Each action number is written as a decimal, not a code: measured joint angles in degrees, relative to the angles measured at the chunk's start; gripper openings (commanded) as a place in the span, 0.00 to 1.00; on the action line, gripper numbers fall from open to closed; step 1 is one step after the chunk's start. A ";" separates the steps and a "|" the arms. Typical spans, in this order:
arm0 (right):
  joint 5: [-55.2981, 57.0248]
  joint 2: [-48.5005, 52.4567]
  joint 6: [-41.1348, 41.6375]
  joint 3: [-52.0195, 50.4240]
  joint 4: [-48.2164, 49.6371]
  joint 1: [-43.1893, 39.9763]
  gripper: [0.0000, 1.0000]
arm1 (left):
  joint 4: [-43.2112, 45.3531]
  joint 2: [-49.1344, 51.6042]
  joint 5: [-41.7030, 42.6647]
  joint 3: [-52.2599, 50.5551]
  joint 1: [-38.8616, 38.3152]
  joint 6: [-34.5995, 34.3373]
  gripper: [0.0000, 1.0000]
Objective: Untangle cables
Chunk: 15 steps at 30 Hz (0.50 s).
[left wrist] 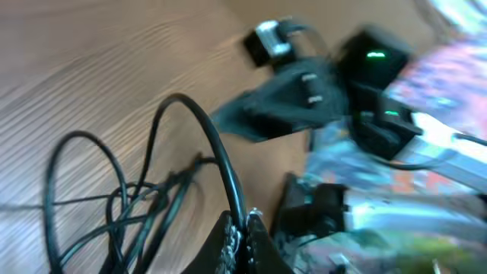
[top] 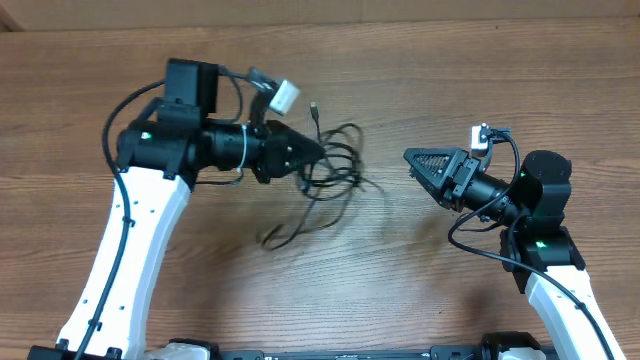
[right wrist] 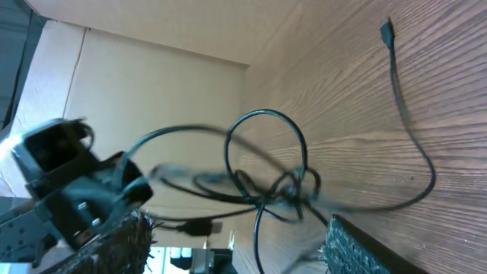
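Overhead view: the cables hang as one loose black tangle about mid-table in the air above the wooden table. One strand trails toward the near side and a plug end points far. The left gripper has its jaws closed to a point at the tangle's left edge. The right gripper sits to the right, apart from the cables.

Left wrist view: a looping strand runs down into the pinched jaws and is clamped there. More loops lie to the left.

Right wrist view: the fingers stand wide apart and hold nothing, with the knot lying beyond them.
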 measured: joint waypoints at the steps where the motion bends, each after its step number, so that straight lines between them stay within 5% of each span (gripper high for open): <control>1: 0.00 0.00 -1.01 0.00 0.00 0.42 0.75 | 1.11 -0.02 2.84 0.00 -0.68 1.07 0.04; 15: 15.10 0.00 -15.93 0.00 0.26 16.02 0.73 | 5.95 0.00 19.89 0.00 -0.81 2.60 0.04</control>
